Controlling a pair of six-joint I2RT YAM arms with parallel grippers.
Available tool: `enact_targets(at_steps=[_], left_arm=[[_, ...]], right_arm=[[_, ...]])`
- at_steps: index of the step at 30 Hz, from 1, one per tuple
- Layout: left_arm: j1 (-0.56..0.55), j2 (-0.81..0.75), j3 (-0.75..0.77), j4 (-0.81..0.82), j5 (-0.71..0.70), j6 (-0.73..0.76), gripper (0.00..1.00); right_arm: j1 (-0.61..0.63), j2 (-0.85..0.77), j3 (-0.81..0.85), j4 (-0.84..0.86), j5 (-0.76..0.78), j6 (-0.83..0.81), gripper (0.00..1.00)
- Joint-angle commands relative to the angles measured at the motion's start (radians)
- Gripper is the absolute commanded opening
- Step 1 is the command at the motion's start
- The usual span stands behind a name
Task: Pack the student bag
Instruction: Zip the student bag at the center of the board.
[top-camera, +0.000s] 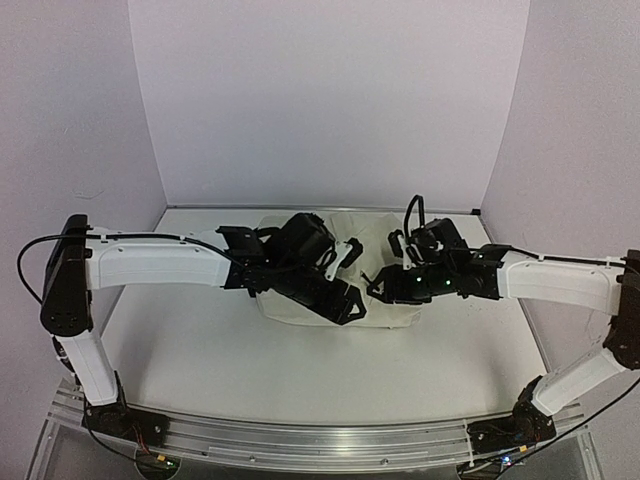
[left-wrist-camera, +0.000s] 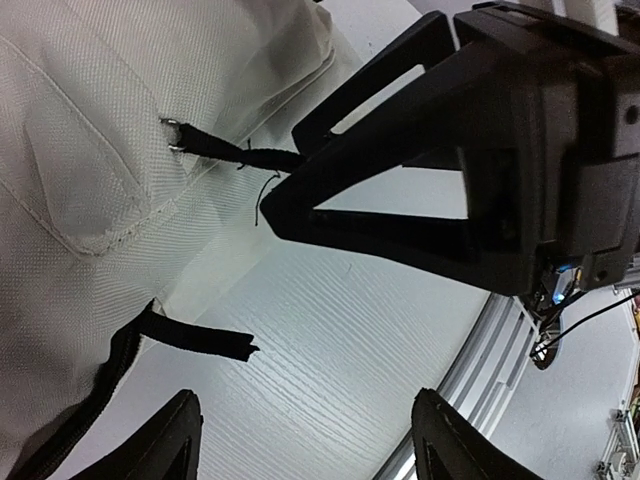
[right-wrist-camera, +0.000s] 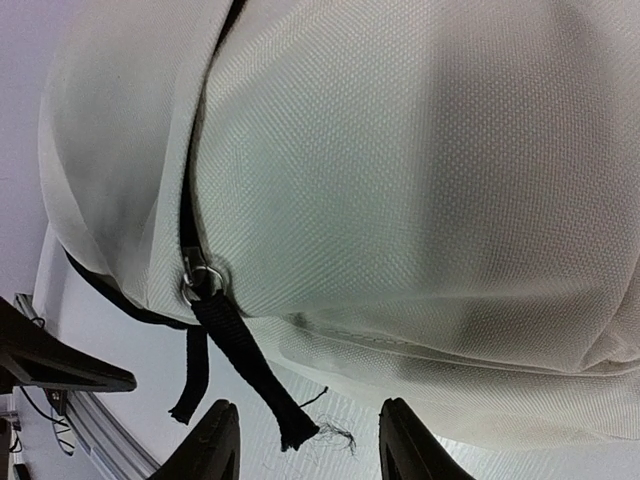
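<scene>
**Right gripper (right-wrist-camera: 312, 440) straddles a zip pull on the student bag (right-wrist-camera: 420, 180)**

Nearest the right wrist camera, the 2 black fingers (right-wrist-camera: 215, 440) stand apart. The frayed end of a black webbing zip pull (right-wrist-camera: 240, 350) hangs between them and is not pinched. That pull hangs from a metal ring (right-wrist-camera: 203, 283) at the foot of the bag's black zipper line. The cream fabric bag lies on the white table (top-camera: 300, 380), with both wrists reaching over it from either side. Its inside cannot be seen in any view. The left gripper (left-wrist-camera: 310, 440) hovers just beside the bag's edge, with its fingers apart and only tabletop between them. A second black pull (left-wrist-camera: 230, 152) sticks out of the bag near it.
</scene>
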Motion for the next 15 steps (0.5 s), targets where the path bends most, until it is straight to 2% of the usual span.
enact_targets(at_steps=[1,6,12,15], left_arm=[[-0.003,0.037,0.047,-0.005,-0.049,0.047,0.73],[-0.029,0.089,0.095,-0.024,-0.192,0.122,0.74],[-0.056,0.144,0.156,-0.094,-0.392,0.135,0.60],[-0.066,0.160,0.173,-0.110,-0.433,0.141,0.54]], right_arm=[[0.002,-0.047,-0.016,0.036,0.018,0.016,0.47],[0.002,-0.063,-0.023,0.041,0.021,0.018,0.47],[0.002,-0.072,-0.034,0.042,0.022,0.022,0.47],[0.001,-0.073,-0.039,0.045,0.027,0.023,0.47]])
